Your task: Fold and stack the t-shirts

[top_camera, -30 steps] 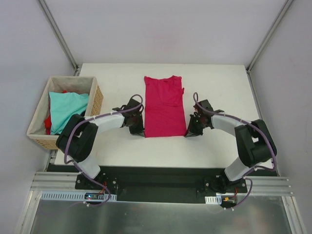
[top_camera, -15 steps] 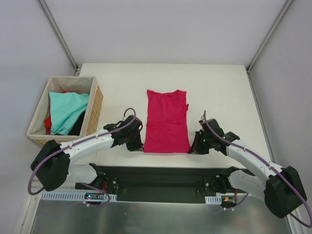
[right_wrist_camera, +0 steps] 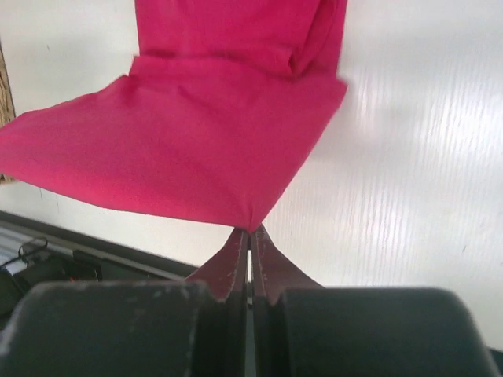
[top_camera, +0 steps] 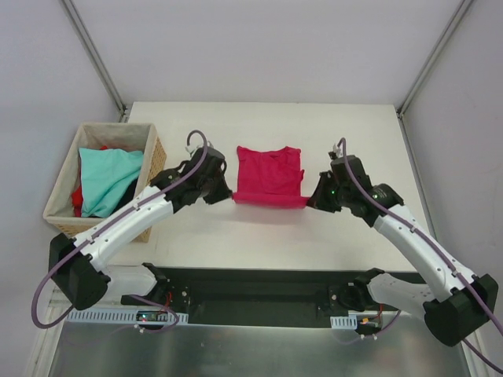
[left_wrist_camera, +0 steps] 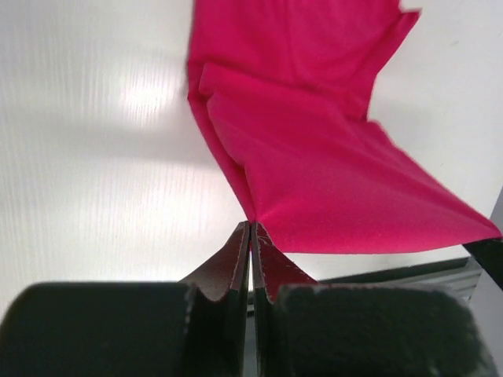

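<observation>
Left pincer [left_wrist_camera: 250,227], right pincer [right_wrist_camera: 249,231] hold crimson t-shirt [top_camera: 269,174] half-folded.

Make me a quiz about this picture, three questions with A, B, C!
1. Where is the light teal cloth t-shirt? A) in the woven wicker basket B) on the floor C) over an arm
2. How many end effectors pinch the crimson-magenta cloth t-shirt? A) none B) one C) two
3. That t-shirt's near edge is: A) lifted up B) lying flat C) knotted
Answers: 1 A, it lies inside the basket. 2 C, the left end effector and right end effector each clamp a corner. 3 A, wrist views show it raised.
</observation>
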`<state>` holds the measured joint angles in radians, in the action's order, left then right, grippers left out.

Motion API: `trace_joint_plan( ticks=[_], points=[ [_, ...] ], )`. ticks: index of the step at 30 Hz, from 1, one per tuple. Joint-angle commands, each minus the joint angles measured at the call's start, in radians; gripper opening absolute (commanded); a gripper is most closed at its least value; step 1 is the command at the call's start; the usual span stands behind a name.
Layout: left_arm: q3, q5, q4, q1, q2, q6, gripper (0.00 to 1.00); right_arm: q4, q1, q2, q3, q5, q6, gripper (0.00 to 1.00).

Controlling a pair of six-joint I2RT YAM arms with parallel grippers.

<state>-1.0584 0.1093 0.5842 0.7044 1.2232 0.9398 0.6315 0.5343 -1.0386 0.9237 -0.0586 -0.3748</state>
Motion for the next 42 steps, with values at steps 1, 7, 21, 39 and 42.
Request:
trace_joint_plan(
  ticks=[1, 7, 21, 39, 42],
  points=[
    [-0.176, 0.082, 0.042, -0.046, 0.105, -0.134, 0.00, 0.028, -0.036, -0.087, 0.165, 0.100, 0.103, 0.00],
    [-0.348, 0.093, 0.013, -0.111, 0.263, -0.214, 0.00, -0.038, -0.148, -0.270, 0.291, 0.012, 0.187, 0.00],
    [-0.563, 0.072, -0.024, -0.207, 0.557, -0.254, 0.00, -0.104, -0.244, -0.641, 0.529, -0.129, 0.237, 0.00],
    [-0.986, 0.004, -0.080, -0.309, 0.990, -0.308, 0.00, -0.142, -0.321, -1.064, 0.892, -0.230, 0.277, 0.03],
    [-1.072, -0.011, -0.081, -0.335, 1.071, -0.300, 0.00, -0.144, -0.335, -1.136, 0.978, -0.244, 0.284, 0.07]
  ],
)
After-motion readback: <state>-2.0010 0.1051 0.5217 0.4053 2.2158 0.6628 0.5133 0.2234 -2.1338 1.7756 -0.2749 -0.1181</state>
